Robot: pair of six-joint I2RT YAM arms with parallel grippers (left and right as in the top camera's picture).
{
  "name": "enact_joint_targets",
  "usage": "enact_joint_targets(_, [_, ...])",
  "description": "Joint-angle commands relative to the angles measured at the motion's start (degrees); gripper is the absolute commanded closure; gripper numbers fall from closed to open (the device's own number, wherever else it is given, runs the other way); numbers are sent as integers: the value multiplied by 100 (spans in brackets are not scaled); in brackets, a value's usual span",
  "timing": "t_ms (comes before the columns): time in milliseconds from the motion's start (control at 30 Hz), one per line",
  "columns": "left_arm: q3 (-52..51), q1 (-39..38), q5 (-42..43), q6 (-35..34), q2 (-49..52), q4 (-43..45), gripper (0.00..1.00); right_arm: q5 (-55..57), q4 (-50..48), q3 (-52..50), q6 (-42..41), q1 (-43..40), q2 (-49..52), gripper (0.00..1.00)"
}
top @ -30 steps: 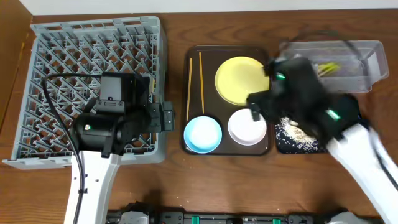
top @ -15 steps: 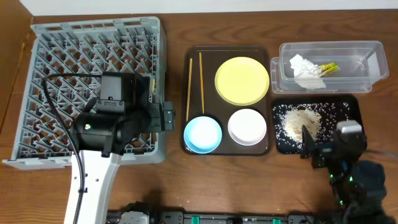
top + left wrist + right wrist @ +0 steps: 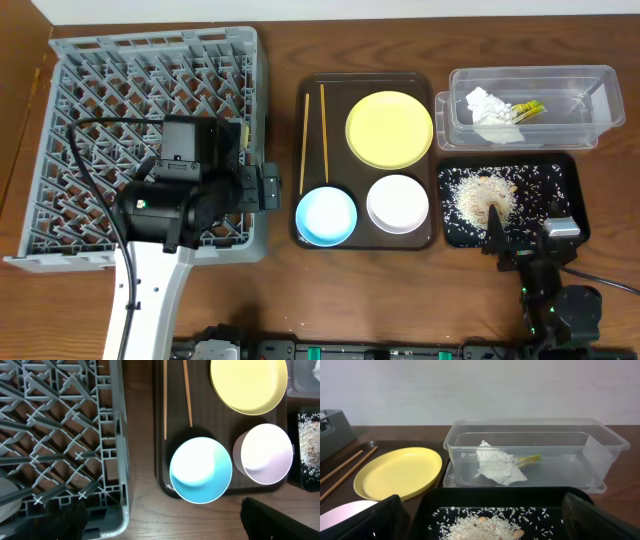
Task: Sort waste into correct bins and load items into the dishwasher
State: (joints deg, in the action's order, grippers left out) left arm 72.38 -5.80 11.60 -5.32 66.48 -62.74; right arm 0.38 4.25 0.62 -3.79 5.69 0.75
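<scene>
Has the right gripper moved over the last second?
Yes. The right gripper has pulled back from over the brown tray and now sits at the near edge of the black tray.

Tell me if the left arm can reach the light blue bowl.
Probably yes: the left pincer hangs open close beside the light blue bowl, with nothing between or over it.

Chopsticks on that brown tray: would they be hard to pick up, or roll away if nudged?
Probably light and stiff: the chopsticks are thin, straight wood. Lying flat on the tray, they offer little to grip, so a grasp may slip. They might roll when nudged, though their cross-section is too small to tell.
</scene>
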Motion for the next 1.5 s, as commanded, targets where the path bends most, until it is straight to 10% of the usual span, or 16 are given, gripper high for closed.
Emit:
enact_joint_targets(0, [87, -17, -72, -7, 7, -2, 2, -44, -4, -31, 68, -81, -48, 1])
enact_joint_targets(500, [87, -17, -68, -11, 7, 2, 2, -44, -4, -31, 68, -81, -48, 1])
enact_joint_targets(800, [87, -50, 1366, -1602, 52, 1287, 2, -44, -4, -31, 68, -81, -48, 1])
enact_joint_targets(1133, [87, -1921, 85, -1233, 1211, 1958, 1, -44, -4, -31, 68, -81, -48, 1])
enact_joint_targets(1467, [87, -2417, 302, -1250, 3261, 2326, 33, -44, -4, -31, 68, -81, -48, 1])
